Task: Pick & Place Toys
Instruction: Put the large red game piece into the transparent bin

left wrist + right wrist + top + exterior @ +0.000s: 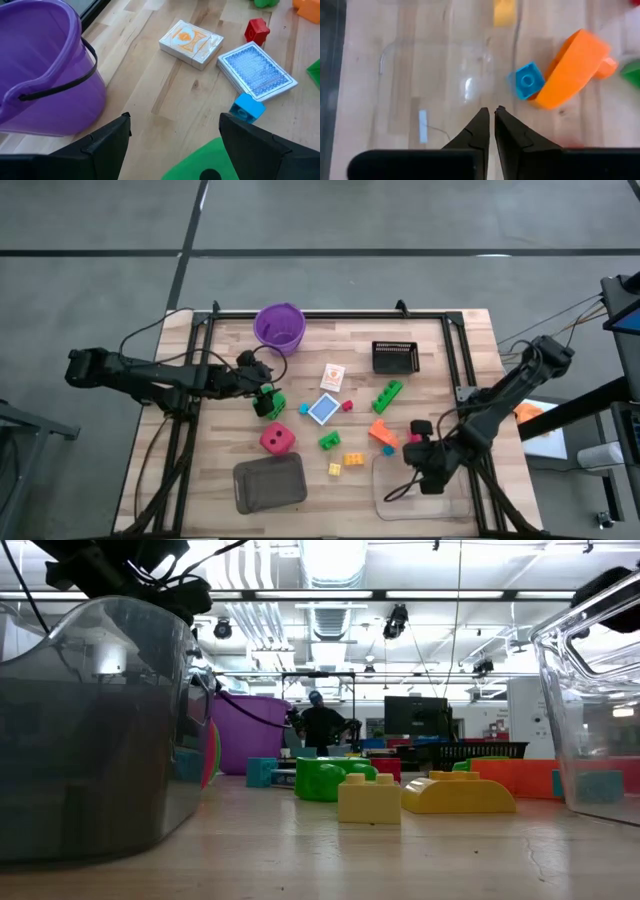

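Note:
My left gripper (266,400) reaches in from the table's left and is open and empty above the green black-dotted die (210,162), near the purple cup (279,326). My right gripper (490,111) is shut and holds nothing; it hangs over the clear tray (420,485) at the near right. On the table lie a red die (277,440), two picture cards (332,377) (322,409), a green brick (387,396), an orange brick (382,431) with a small blue brick (526,80) beside it, and yellow bricks (353,459). My left gripper has the green die below its two fingers, with nothing between them. The fingers slant down from the table's left. The picture's lower edge cuts off part of the die. The die rests on the table.
A grey tray (268,483) sits at the near edge left of the clear tray. A black basket (395,356) stands at the far right. Small red (348,406), blue (304,409) and green (329,441) bricks lie mid-table. A black frame (330,314) borders the table.

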Robot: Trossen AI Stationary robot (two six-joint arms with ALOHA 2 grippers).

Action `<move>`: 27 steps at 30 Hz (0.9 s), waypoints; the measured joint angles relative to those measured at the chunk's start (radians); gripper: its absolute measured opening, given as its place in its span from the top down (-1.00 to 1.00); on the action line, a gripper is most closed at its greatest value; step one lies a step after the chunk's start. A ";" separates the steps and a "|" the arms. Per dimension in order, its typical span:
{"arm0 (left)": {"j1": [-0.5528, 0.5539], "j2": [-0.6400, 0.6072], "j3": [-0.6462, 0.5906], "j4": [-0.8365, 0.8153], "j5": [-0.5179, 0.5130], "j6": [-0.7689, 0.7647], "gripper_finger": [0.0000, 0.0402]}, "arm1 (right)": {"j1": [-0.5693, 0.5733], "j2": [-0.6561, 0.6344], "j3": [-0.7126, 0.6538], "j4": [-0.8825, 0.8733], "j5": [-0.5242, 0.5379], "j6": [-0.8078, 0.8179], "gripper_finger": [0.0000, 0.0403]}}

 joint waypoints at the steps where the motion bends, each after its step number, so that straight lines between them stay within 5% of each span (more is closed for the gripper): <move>1: 0.000 0.000 0.000 0.000 0.000 0.000 -0.51 | 0.000 -0.008 0.000 0.000 0.021 0.000 0.86; 9: 0.000 0.000 0.001 0.000 0.000 0.000 -0.51 | -0.056 -0.025 0.026 -0.140 0.102 0.059 0.75; 21: 0.000 0.000 0.004 0.011 0.000 -0.001 -0.51 | -0.258 -0.025 0.031 -0.317 0.100 0.075 -0.42; 27: 0.000 0.000 0.004 0.022 0.000 -0.003 -0.51 | -0.385 -0.027 0.030 -0.360 0.057 0.023 -0.59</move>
